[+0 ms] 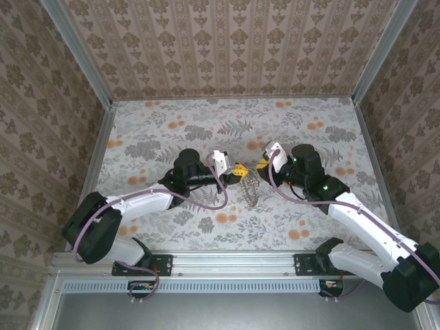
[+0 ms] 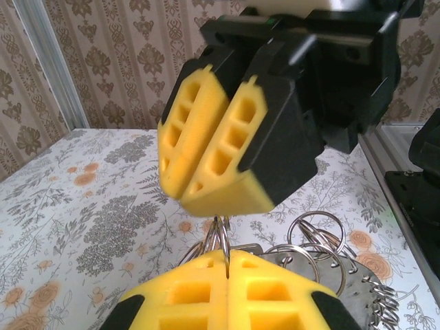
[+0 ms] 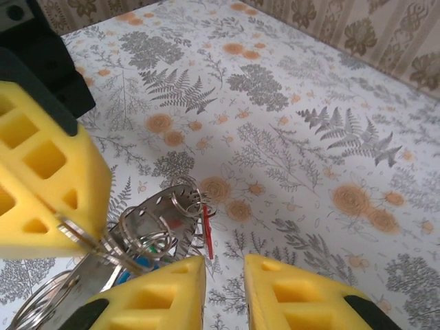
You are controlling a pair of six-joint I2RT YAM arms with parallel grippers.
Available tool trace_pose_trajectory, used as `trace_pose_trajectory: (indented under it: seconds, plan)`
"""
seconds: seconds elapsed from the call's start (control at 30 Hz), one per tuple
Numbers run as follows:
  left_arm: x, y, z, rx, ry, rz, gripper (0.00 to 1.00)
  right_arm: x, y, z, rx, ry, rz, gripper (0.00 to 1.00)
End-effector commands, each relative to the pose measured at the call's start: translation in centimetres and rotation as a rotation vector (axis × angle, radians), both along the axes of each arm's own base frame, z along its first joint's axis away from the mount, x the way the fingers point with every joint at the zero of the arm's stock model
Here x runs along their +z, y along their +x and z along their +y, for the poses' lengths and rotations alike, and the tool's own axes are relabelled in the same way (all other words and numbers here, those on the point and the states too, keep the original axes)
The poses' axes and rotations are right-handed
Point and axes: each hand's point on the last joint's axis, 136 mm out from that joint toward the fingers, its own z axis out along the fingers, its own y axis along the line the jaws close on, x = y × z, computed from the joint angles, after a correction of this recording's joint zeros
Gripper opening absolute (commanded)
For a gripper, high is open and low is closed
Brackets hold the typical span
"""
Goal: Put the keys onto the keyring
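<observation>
The left gripper [image 2: 227, 260] was clamped shut on the keyring [image 2: 218, 234], the keys [image 3: 151, 210] bunched beside it, while the right gripper [image 3: 225, 268] stood slightly open, holding nothing.

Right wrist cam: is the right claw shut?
No: the right claw has a gap between its yellow fingers, with table showing through.

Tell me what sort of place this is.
Probably a purpose-built robot test cell, not a home: wallpapered wall panels set in a bare aluminium frame, a floral-covered table, and a left arm and right arm bolted to a metal rail at its near edge.
</observation>
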Motion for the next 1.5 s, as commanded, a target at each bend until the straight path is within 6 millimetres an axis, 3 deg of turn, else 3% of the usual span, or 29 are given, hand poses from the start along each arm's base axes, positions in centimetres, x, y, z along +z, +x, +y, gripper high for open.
trace_pose_trajectory:
  seconds: [0.0,0.1,0.27,0.53,0.67,0.83,1.07,1.17,1.23,1.33,1.47]
  plan:
    - [2.0,-0.3,-0.5,-0.034,-0.061,-0.040,0.00,1.2,-1.7,0.4,0.129,-0.039,-0.112,0.24]
    - [2.0,-0.3,-0.4,-0.049,-0.060,-0.040,0.00,1.0,-4.1,1.9,0.354,-0.086,-0.198,0.24]
    - [1.8,-0.6,-0.2,-0.075,-0.050,-0.031,0.00,1.4,-4.3,3.0,0.470,-0.122,-0.166,0.25]
    - [1.9,-0.7,0.1,-0.088,-0.041,-0.029,0.00,1.8,-2.8,3.4,0.485,-0.147,-0.195,0.25]
    - [2.0,-0.7,0.1,-0.088,-0.043,-0.033,0.00,1.4,-3.1,3.6,0.510,-0.141,-0.158,0.17]
    - [2.0,-0.7,0.1,-0.087,-0.044,-0.033,0.00,0.9,-3.2,3.5,0.518,-0.146,-0.144,0.15]
    - [2.0,-0.6,0.2,-0.076,-0.049,-0.031,0.00,0.7,-3.4,3.5,0.524,-0.140,-0.127,0.00]
    - [1.2,-0.3,0.3,-0.060,-0.017,-0.019,0.00,1.0,-3.5,3.5,0.529,-0.143,-0.128,0.00]
    - [0.4,-0.2,0.3,-0.052,0.024,-0.011,0.09,0.9,-3.7,3.4,0.541,-0.155,-0.122,0.00]
    - [-0.6,0.0,0.3,-0.049,0.088,-0.008,0.13,0.9,-3.8,3.4,0.546,-0.159,-0.098,0.00]
    - [-1.4,-0.1,0.1,-0.056,0.174,-0.019,0.14,1.0,-3.8,3.4,0.547,-0.166,-0.078,0.00]
